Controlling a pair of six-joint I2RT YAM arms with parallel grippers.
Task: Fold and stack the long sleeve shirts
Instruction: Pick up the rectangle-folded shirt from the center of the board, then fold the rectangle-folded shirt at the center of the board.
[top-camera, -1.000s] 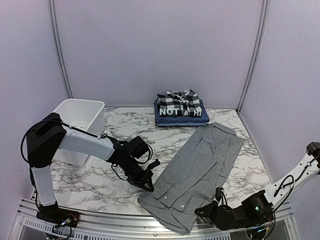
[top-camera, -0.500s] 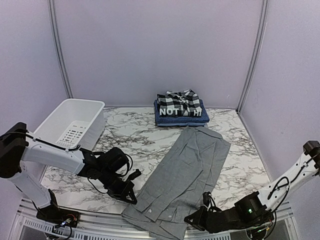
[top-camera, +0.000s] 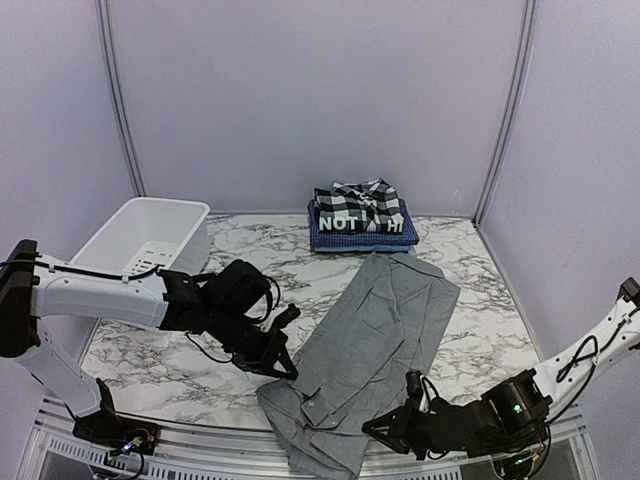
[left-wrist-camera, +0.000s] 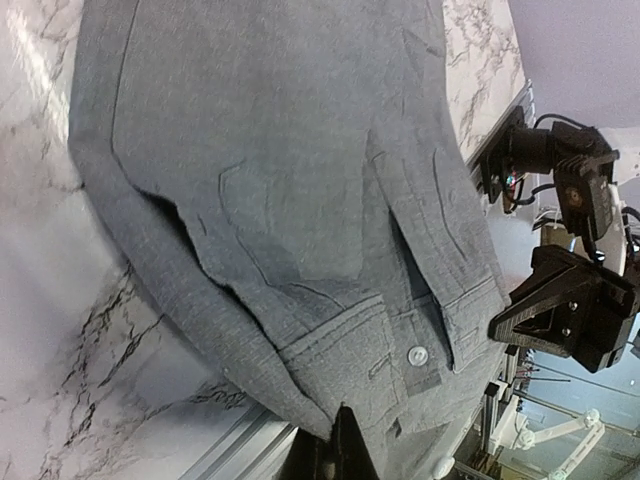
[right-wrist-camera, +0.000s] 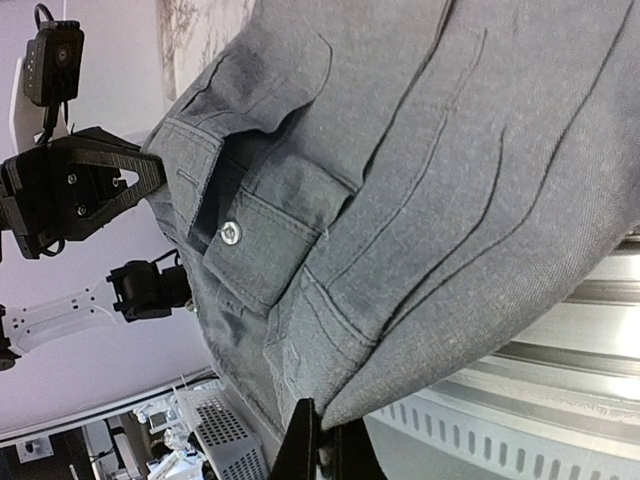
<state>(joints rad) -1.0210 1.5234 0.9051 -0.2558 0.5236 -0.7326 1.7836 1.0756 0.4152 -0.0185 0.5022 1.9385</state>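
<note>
Your left tool and right tool are both clamped shut on the near end of the plain grey collared button-up cloth shirt, at 7 and 5 o'clock. It lies diagonally on the marbled surface, its far end just beside the folded shirt pile at 12 o'clock.

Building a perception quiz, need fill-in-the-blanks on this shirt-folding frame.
The left gripper and right gripper are each ____ on the grey shirt.
The top shirt of the folded stack has a black-and-white ____ pattern.
Its bottom shirt is ____ checked.
The white tub stands on the table's ____ side.
Missing: shut; plaid; blue; left.
</note>
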